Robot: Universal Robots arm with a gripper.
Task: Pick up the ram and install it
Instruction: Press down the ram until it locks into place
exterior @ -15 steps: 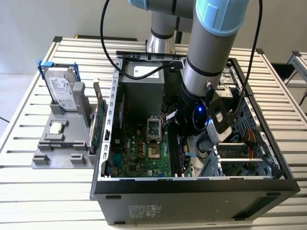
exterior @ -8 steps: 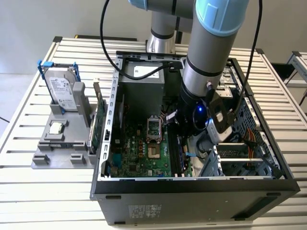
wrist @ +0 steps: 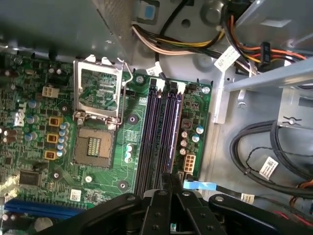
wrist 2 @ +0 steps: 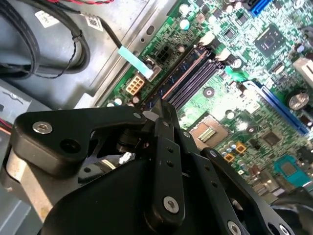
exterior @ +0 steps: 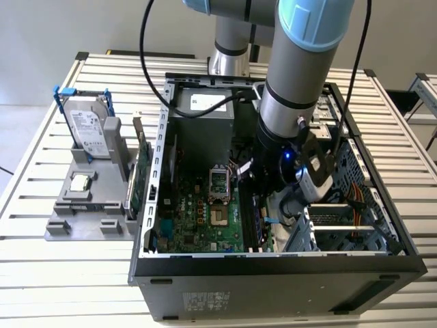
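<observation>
The ram (wrist: 168,127) is a thin stick seen edge-on, standing in one of the black memory slots (wrist: 151,132) of the green motherboard (exterior: 205,219) inside the open computer case. The second wrist view shows it as a thin copper-tinted line (wrist 2: 183,78) among the slots. My gripper (wrist: 167,178) is down inside the case around the ram's middle, its black fingers (wrist 2: 166,142) drawn tight together on the stick. The part of the ram under the fingertips is hidden. In the exterior view my arm's wrist (exterior: 293,164) covers only the slots' far end.
The empty CPU socket (wrist: 93,142) lies beside the slots. Cable bundles (wrist: 171,44) and a metal drive cage (exterior: 341,225) crowd the other side. On the exterior view's left, a grey tray (exterior: 58,229) holds a hard drive (exterior: 89,130), a CPU chip (exterior: 80,182) and a green card (exterior: 138,181).
</observation>
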